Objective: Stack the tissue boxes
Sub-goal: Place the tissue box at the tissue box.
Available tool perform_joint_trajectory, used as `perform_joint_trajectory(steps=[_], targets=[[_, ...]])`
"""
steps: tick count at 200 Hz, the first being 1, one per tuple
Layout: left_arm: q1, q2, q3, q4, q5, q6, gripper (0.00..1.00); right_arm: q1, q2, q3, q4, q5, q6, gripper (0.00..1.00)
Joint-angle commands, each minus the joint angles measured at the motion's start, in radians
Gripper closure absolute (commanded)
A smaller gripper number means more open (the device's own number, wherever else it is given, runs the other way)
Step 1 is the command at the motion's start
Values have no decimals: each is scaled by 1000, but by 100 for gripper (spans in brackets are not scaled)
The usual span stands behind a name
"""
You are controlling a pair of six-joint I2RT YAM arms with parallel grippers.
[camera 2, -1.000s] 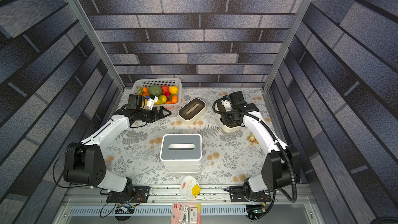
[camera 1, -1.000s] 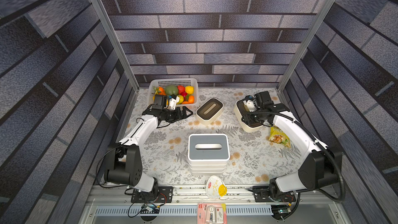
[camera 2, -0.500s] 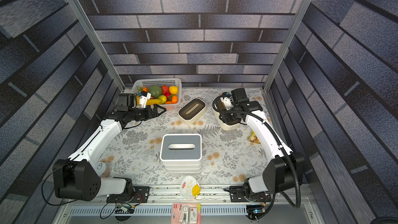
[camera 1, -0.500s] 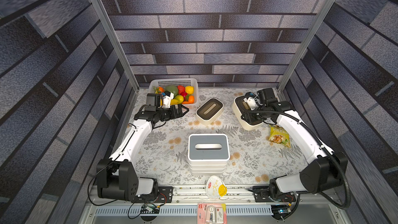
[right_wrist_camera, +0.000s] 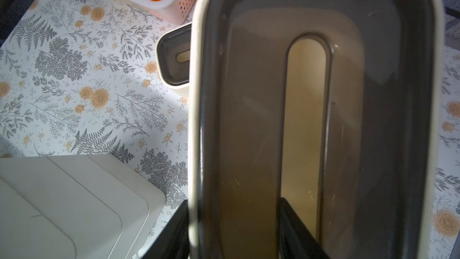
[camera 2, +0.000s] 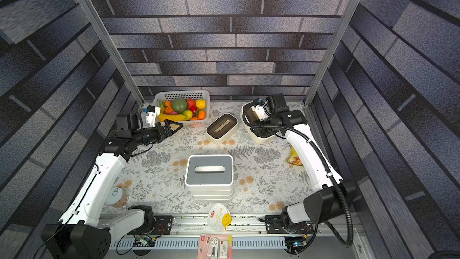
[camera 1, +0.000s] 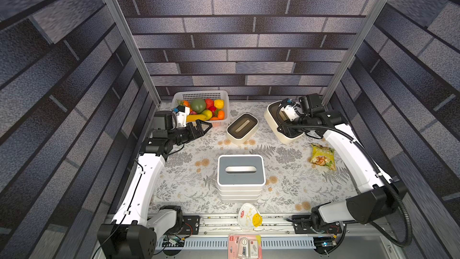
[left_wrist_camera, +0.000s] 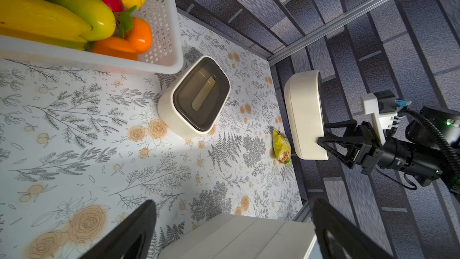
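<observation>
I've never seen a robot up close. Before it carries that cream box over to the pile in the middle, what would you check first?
1. Grip: right gripper is shut on the cream box, one finger through the lid slot: ok.
2. Box lifted off the table: ok.
3. Box held level: cannot tell.
4. Top of the stack is bare: ok.
5. Left gripper is open beside the fruit basket, away from the stack: ok.
6. Second cream box and snack bag lie to either side of the way across: probably ok.
</observation>
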Motion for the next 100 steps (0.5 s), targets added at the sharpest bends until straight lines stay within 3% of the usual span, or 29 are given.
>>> perform_joint_trajectory(steps=[1,60,100], targets=[[1,-38,-40,-44,77,-87,0,23,7,60,-33,4,-36,55],[1,-145,-90,-53,167,-103,0,36,25,129,-92,-39,-48,54],[1,-185,-129,2,148,-87,0,68,45,198,-178,-50,-53,54]])
